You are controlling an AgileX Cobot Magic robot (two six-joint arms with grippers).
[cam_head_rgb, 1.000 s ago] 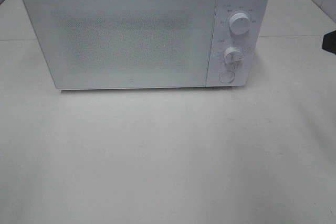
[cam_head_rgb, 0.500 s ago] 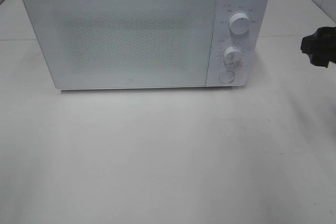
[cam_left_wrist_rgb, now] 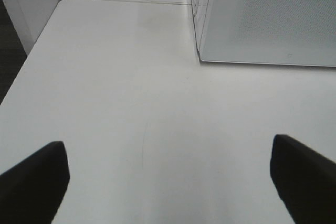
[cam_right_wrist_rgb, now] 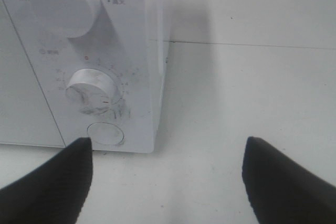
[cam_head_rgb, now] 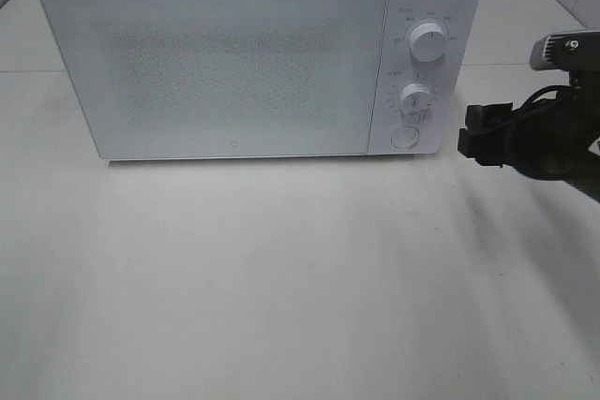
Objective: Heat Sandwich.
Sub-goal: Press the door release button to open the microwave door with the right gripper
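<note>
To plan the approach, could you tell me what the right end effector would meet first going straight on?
Probably the white box-shaped microwave oven, at its lower front corner beside the round white push button. The right end effector is aimed near that edge, so it might slip past over the white table.

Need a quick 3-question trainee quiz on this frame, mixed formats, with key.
1. True or false: the microwave door stands open.
2. The right gripper is closest to: A) the door's left edge B) the round button C) the microwave's top
3. How many knobs are on the panel?
Key: 1 false; 2 B; 3 two.
</note>
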